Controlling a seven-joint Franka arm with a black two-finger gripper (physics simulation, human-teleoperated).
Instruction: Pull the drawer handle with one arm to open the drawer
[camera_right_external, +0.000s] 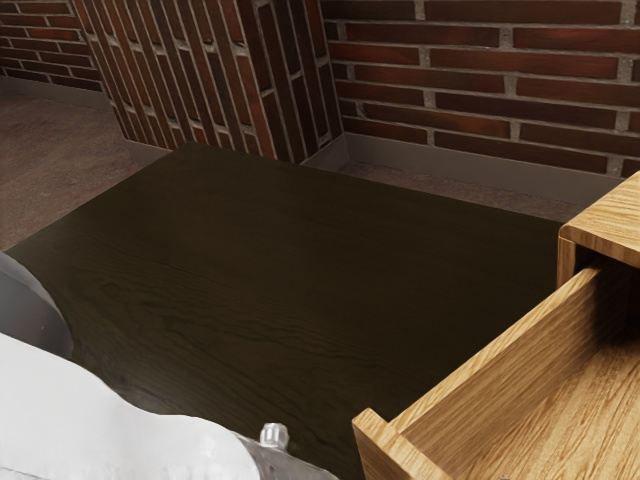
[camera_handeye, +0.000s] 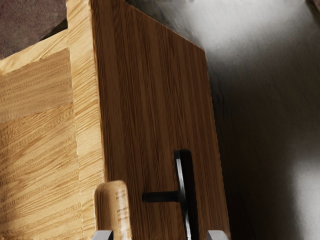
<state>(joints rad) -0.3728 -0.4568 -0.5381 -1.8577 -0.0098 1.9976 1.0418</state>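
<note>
In the exterior view, we are seeing the drawer standing well out of the wooden cabinet at the exterior view's right. Its open box is reaching toward the near edge over the dark table. Our white arm is coming in low at the exterior view's left, near the drawer's front corner. The brick wall is running along the far side, well apart from all this.

In the wrist view, we are looking along the drawer front, with the black handle just ahead of the gripper. The handle's long axis is running along the front, straight toward the hand, and a short black post is holding it off the wood. Two pale fingertips are standing wide apart with the bar passing between them, nearer one tip than the other. Neither seems to be touching it, so we are judging the gripper spread and gripping nothing. A rounded wooden edge is sitting just beside the other tip and could be catching it.

We are judging the drawer largely open. Any further pull is calling for closing across the bar's thin width.
</note>
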